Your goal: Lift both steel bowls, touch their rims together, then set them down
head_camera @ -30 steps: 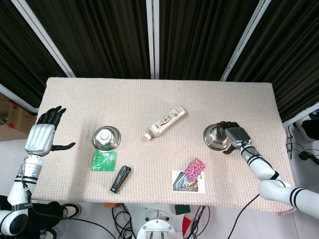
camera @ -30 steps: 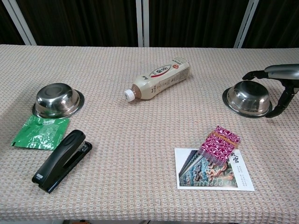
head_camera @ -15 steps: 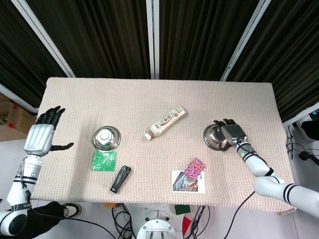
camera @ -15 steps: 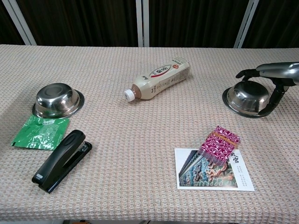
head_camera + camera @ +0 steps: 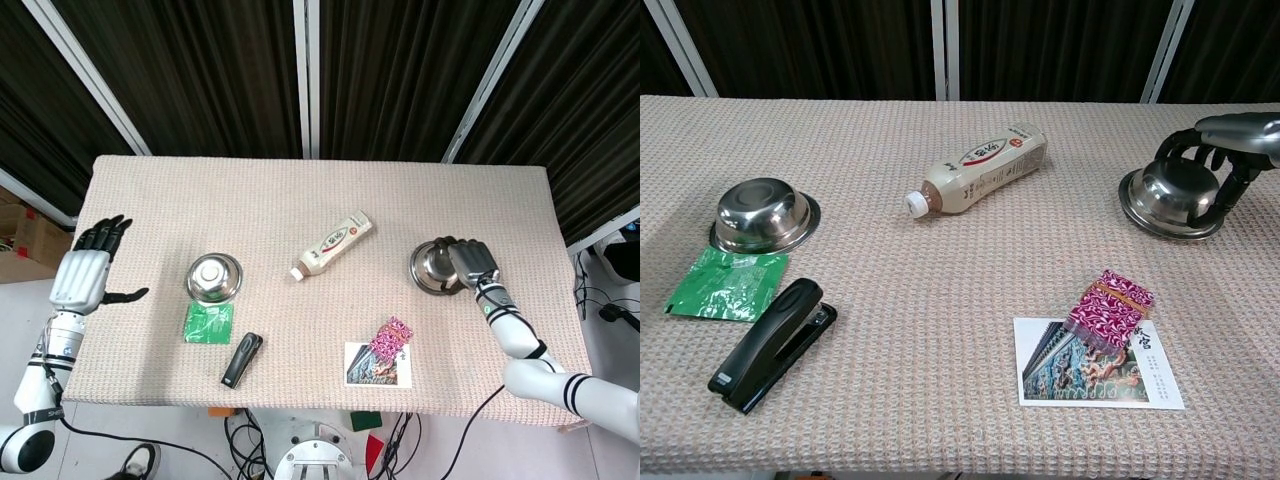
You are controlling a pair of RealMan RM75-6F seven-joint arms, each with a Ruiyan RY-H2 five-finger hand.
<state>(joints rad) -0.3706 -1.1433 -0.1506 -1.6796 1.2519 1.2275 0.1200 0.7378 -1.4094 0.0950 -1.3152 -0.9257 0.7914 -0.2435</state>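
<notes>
The right hand (image 5: 1230,140) grips the upturned round steel bowl (image 5: 1168,197) at the right of the beige woven surface (image 5: 250,200), fingers curled over its dome. The left hand (image 5: 83,272) hovers spread and empty off the left edge, apart from the second steel bowl (image 5: 213,277). The white plastic bottle's (image 5: 980,168) label is too small to read.

Bottle (image 5: 981,168) lying on its side, green packet (image 5: 727,283), black stapler (image 5: 772,345), postcard (image 5: 1100,376) under patterned packet (image 5: 1110,306)
</notes>
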